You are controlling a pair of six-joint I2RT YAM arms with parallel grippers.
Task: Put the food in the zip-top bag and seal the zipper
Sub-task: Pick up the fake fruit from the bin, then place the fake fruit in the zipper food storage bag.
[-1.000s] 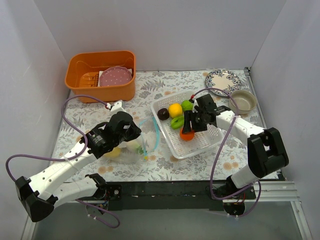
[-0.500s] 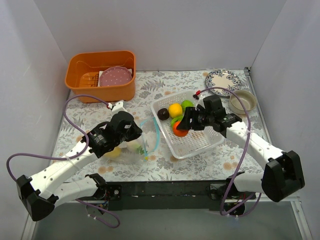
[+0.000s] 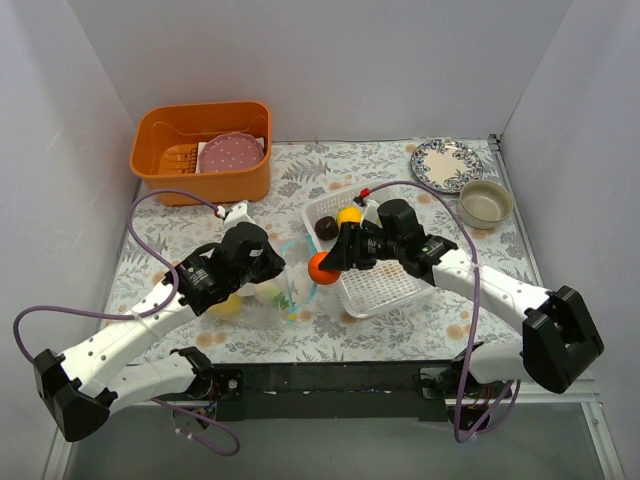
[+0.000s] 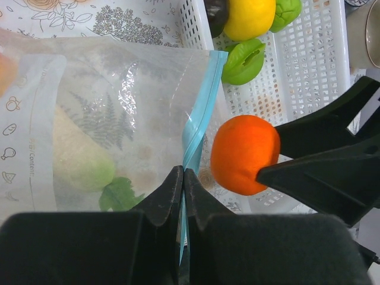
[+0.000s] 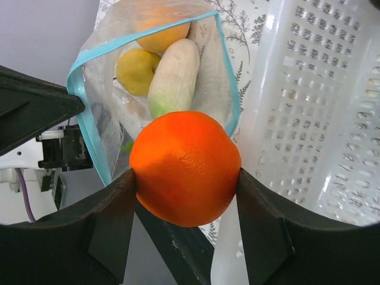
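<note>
Food, orange round piece (image 5: 185, 168): pinched between your right fingers (image 5: 110, 225), which stand spread around it. It is held above the worktop (image 3: 390, 330), just right of the mouth of the zip-top bag (image 4: 101, 107).
Bag: left of centre, near side. Your left fingers (image 4: 166, 199), pressed together, clamp its teal-blue zipper (image 4: 199, 113), with the mouth facing right toward the orange piece.
Bag contents: white oblong piece (image 5: 174, 77), lemon-yellow piece (image 5: 136, 71), orange-yellow piece (image 5: 157, 27).
White mesh basket (image 3: 385, 290), just right of the bag: yellow ball (image 3: 349, 215), dark brown ball (image 3: 326, 228), two green pieces (image 4: 243, 61).
Far left: orange tub (image 3: 200, 185). Far right: patterned plate (image 3: 445, 160), bowl (image 3: 485, 203).
</note>
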